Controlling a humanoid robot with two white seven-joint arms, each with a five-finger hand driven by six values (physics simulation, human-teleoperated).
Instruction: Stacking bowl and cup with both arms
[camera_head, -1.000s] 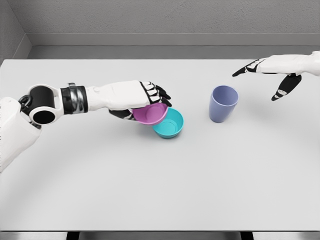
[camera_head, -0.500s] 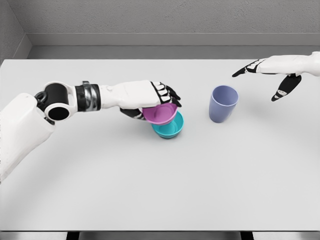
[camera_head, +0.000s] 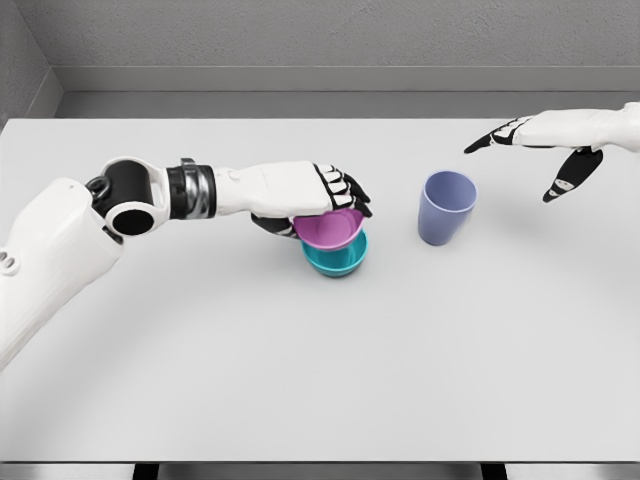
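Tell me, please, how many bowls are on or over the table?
2: a pink bowl, gripped by the left hand, sits over a teal bowl standing on the table, left of the cup. Nothing suggests others hidden.

Left hand (camera_head: 318, 192) grips the pink bowl (camera_head: 328, 229) right over the teal bowl (camera_head: 338, 258); right of that, lavender cup (camera_head: 446, 207), right hand (camera_head: 545, 140) splayed beyond.

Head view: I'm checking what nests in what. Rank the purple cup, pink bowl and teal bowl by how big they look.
1. Purple cup, tallest, fully visible.
2-3. Pink bowl and teal bowl: rims look alike; the left hand partly covers the pink one, which hides much of the teal, so no ranking.
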